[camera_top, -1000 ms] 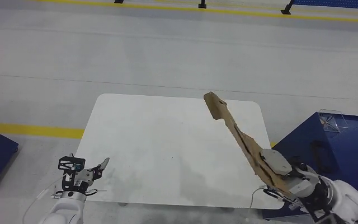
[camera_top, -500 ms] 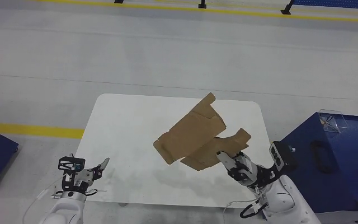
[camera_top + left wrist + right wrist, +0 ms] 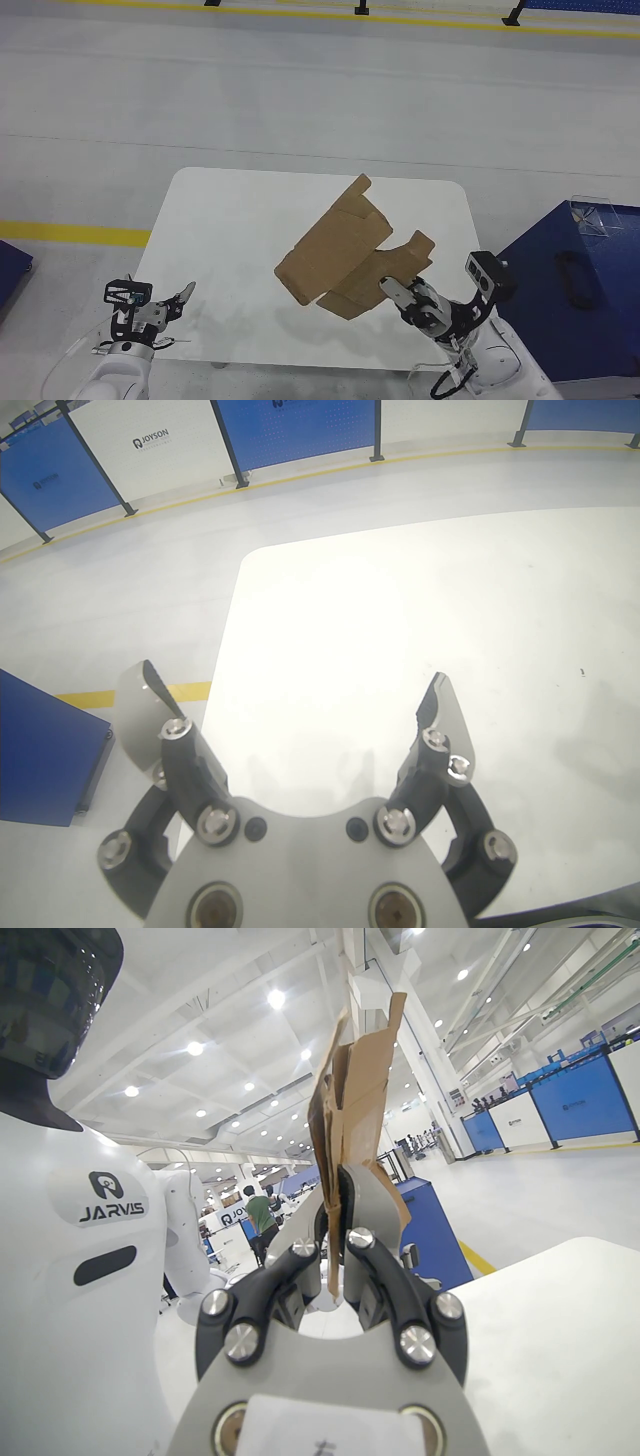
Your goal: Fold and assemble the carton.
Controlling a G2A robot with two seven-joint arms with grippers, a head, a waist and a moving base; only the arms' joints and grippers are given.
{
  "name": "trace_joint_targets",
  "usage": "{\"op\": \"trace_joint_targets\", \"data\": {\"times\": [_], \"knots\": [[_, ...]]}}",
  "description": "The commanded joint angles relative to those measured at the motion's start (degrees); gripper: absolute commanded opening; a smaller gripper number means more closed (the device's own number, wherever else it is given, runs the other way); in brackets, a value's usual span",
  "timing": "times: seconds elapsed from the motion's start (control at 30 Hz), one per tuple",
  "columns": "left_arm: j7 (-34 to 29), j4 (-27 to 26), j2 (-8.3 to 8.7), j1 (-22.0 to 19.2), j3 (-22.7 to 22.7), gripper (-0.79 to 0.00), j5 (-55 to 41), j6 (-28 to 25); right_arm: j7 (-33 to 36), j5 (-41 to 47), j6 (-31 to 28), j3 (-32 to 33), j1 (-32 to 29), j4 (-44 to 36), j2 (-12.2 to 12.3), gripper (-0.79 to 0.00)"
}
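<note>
A flattened brown carton point(image 3: 345, 250) hangs in the air over the right half of the white table point(image 3: 230, 280). My right gripper point(image 3: 392, 287) is shut on its near edge, above the table's front right part. In the right wrist view the carton point(image 3: 350, 1118) stands edge-on between the two fingers point(image 3: 362, 1198), its flaps slightly splayed. My left gripper point(image 3: 180, 297) sits at the table's front left corner, open and holding nothing; the left wrist view has its fingers point(image 3: 440, 705) spread wide over bare tabletop.
A blue cabinet point(image 3: 560, 270) stands just past the table's right edge, with a clear stand point(image 3: 592, 215) on it. Another blue block point(image 3: 45, 755) sits on the floor by the front left corner. A yellow floor line point(image 3: 70, 233) runs left of the table.
The right arm has swung the carton from an edge-on pose at the right side down and leftward, so its broad face now shows over the table. The left arm has kept still.
</note>
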Motion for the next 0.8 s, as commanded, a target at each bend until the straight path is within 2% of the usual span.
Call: {"op": "trace_joint_targets", "data": {"times": [0.0,0.1,0.17,0.27,0.3,0.37,0.47,0.57,0.67,0.77], "knots": [[0.0,0.0,0.0,0.0,0.0,0.0,0.0,0.0,2.7,16.8,0.3,-4.0,-0.1,-1.2,0.3,-0.785],[0.0,0.0,0.0,0.0,0.0,0.0,0.0,0.0,13.4,44.3,2.8,-10.5,1.5,-6.3,1.2,-0.785],[0.0,0.0,0.0,0.0,0.0,0.0,0.0,0.0,23.7,65.9,8.6,-12.4,2.7,-9.4,1.8,-0.785],[0.0,0.0,0.0,0.0,0.0,0.0,0.0,0.0,40.5,95.2,23.0,-11.1,2.4,-8.9,2.0,-0.785],[0.0,0.0,0.0,0.0,0.0,0.0,0.0,0.0,44.9,103.0,28.8,-10.5,2.0,-7.9,1.9,-0.785],[0.0,0.0,0.0,0.0,0.0,0.0,0.0,0.0,49.8,113.1,39.4,-9.7,1.4,-5.1,1.7,-0.785],[0.0,0.0,0.0,0.0,0.0,0.0,0.0,0.0,49.7,125.0,54.2,-11.3,0.9,-3.0,1.2,-0.785],[0.0,0.0,0.0,0.0,0.0,0.0,0.0,0.0,45.2,135.4,66.4,-14.0,0.9,-1.2,0.5,-0.785],[0.0,0.0,0.0,0.0,0.0,0.0,0.0,0.0,38.0,147.3,73.8,-16.6,1.4,1.0,-0.3,-0.785],[0.0,0.0,0.0,0.0,0.0,0.0,0.0,0.0,34.1,153.2,75.4,-18.1,2.7,2.9,-1.2,-0.785]]}}
